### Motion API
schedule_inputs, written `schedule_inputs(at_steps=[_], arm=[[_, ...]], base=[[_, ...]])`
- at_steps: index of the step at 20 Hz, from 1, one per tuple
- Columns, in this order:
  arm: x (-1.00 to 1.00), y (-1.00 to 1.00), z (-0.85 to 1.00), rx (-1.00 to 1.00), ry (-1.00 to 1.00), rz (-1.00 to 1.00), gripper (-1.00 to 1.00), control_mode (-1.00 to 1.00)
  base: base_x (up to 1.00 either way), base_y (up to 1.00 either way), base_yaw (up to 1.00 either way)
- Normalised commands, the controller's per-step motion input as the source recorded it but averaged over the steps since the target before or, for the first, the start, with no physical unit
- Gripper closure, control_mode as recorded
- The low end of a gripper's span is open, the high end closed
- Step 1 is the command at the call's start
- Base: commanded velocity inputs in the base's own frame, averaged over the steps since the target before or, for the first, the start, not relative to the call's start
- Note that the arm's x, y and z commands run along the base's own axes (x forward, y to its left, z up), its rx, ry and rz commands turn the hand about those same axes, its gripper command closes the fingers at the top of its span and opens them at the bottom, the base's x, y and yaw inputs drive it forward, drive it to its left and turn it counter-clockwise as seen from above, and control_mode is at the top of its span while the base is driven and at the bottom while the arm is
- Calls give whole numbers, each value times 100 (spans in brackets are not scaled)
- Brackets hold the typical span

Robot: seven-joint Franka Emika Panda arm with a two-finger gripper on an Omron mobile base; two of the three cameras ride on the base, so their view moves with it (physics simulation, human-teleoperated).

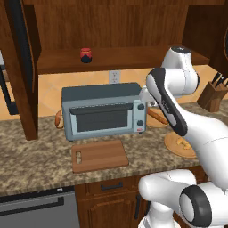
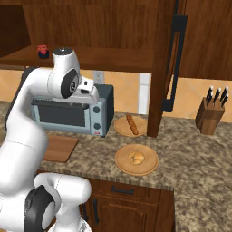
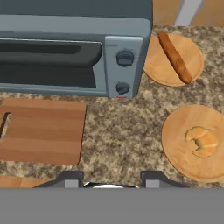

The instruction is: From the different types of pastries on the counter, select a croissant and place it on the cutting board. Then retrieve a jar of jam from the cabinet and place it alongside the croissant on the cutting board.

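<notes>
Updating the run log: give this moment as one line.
croissant: on round plate | cutting board: bare | jar of jam: cabinet shelf | gripper: above counter, holding nothing

Looking down at the surface [image 3: 127, 135] from the tool [image 3: 109, 178].

A grey oven [image 3: 70, 52] sits at the top. The board [image 3: 43, 131] lies flat just under it, on the left. On the right are two round plates. The far plate [image 3: 153, 61] holds a long loaf [image 3: 175, 57]. The near plate [image 3: 175, 144] holds the croissant [image 3: 202, 141]. The two tool tips stand apart.
</notes>
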Motion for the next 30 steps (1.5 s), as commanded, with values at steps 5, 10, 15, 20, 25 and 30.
schedule_inputs(at_steps=[5,10,15,20,25,30], arm=[[-31,34,-6,6,8,-11,-100,-100],[0,88,21,-1,0,0,-100,-100],[0,78,81,-6,-13,0,-100,-100],[2,85,78,-5,-24,0,-100,-100],[0,75,62,-4,-28,0,-100,-100],[24,34,44,-1,-26,0,-100,-100]], base=[[0,0,0],[0,0,0],[0,0,0],[0,0,0],[0,0,0],[0,0,0]])
